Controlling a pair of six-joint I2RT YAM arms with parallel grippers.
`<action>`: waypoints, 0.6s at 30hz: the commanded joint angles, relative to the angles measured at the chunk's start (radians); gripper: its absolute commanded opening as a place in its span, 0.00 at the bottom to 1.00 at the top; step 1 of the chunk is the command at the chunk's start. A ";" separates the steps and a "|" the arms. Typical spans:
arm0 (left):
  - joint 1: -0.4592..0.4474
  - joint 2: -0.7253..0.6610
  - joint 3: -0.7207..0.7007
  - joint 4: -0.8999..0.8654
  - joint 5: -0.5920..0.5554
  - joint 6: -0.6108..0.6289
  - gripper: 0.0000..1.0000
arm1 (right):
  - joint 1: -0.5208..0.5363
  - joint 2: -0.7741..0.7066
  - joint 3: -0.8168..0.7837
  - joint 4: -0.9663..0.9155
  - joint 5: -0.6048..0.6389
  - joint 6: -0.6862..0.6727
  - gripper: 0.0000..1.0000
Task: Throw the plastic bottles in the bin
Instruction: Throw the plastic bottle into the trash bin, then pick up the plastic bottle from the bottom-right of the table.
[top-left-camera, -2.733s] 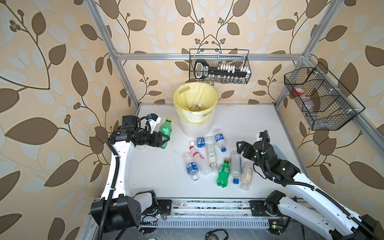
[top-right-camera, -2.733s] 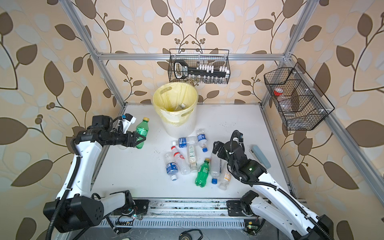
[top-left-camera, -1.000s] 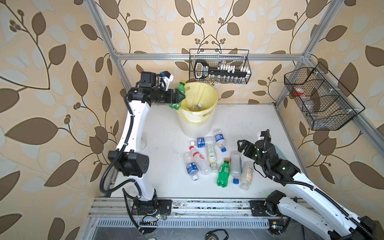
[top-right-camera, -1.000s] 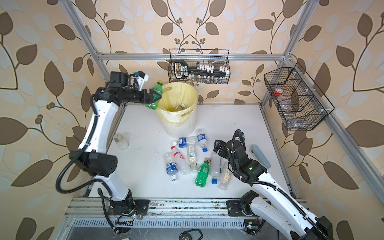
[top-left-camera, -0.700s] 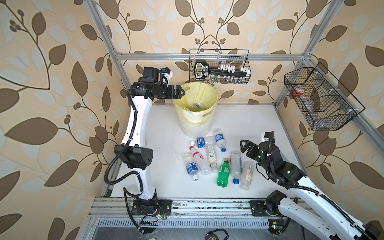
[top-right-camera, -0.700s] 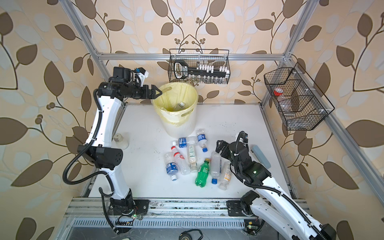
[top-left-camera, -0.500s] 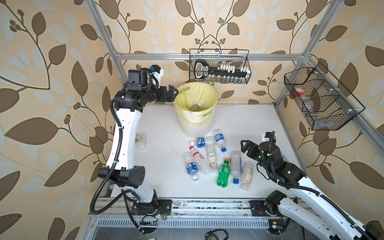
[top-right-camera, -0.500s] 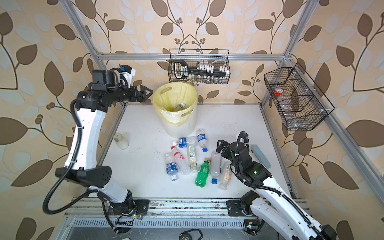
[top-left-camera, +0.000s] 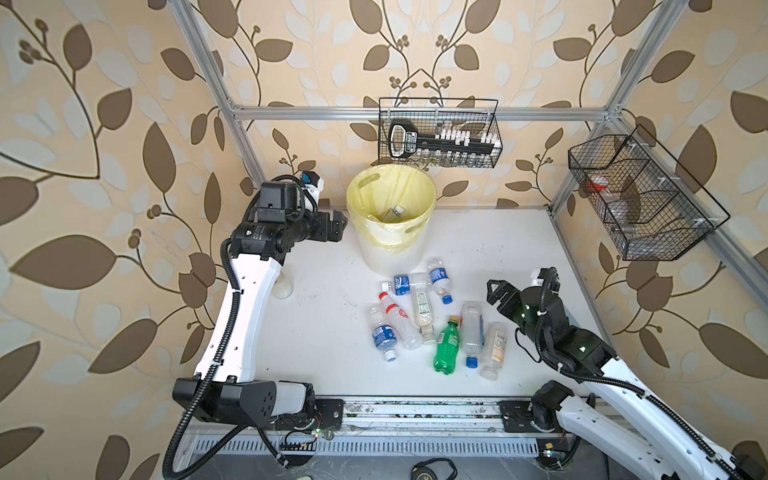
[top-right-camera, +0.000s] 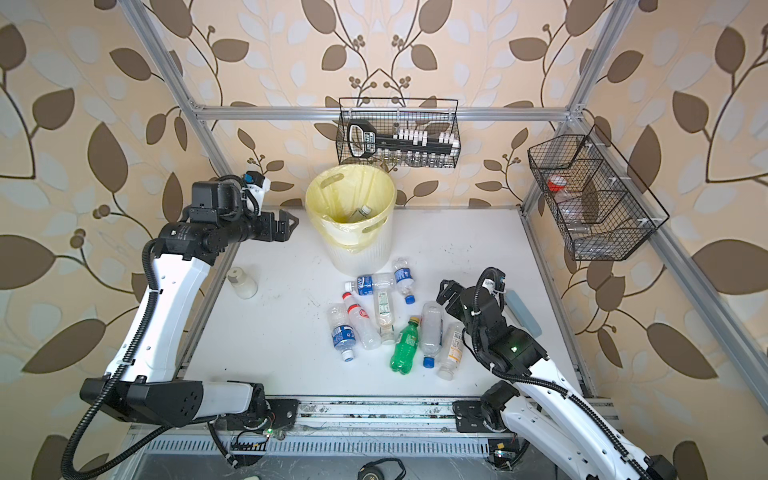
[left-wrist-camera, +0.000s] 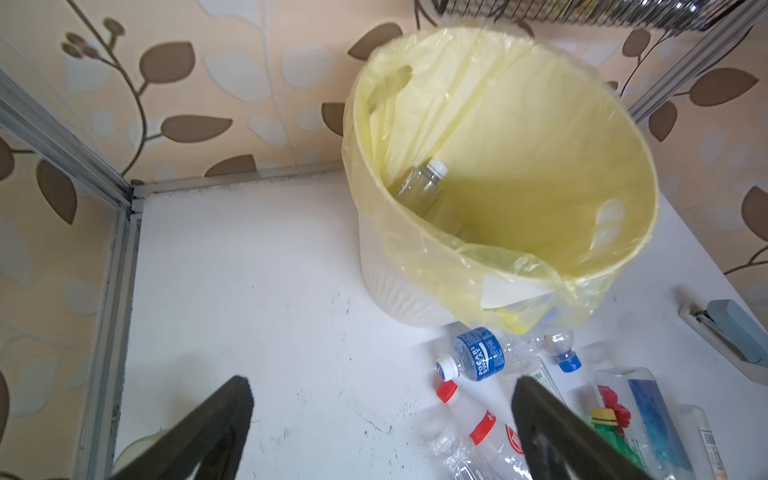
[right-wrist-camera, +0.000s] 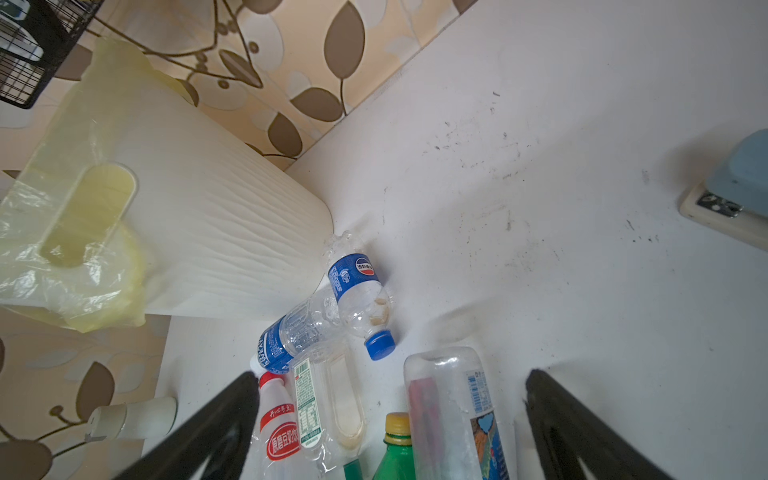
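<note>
Left gripper (top-left-camera: 340, 224) gapes empty beside the bin (top-left-camera: 386, 254); plastic bottles (top-left-camera: 422, 308) lie nearby

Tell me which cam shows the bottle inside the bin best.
Left wrist: it looks down into the bin, showing the white-capped bottle leaning on the yellow liner. In both top views the bottle is small, deep inside. Right wrist shows only the bin's outer wall.

Bin (top-left-camera: 386, 259): white, ribbed; liner (top-left-camera: 415, 183) pale yellow. Beside bin: blue-label bottle (top-left-camera: 439, 277), clear, blue cap; red-cap bottle (top-left-camera: 397, 316), clear, red-and-white label; green bottle (top-left-camera: 446, 345), yellow cap. Table (top-left-camera: 324, 332) under bin: white, dark scuffs. Wall (top-left-camera: 311, 62) behind bin: beige, brown and pale leaf print. Baskets (top-left-camera: 644, 199): black wire mesh. Arms (top-left-camera: 249, 307): white, black joints
</note>
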 joint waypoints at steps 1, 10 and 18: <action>-0.004 -0.089 -0.069 0.056 0.026 0.033 0.99 | -0.002 0.011 0.025 -0.096 0.005 -0.016 1.00; 0.001 -0.176 -0.257 0.037 0.046 0.092 0.99 | -0.001 0.063 0.073 -0.258 0.005 0.013 1.00; 0.001 -0.252 -0.372 -0.037 0.067 0.125 0.99 | 0.009 0.040 0.069 -0.342 -0.012 0.003 1.00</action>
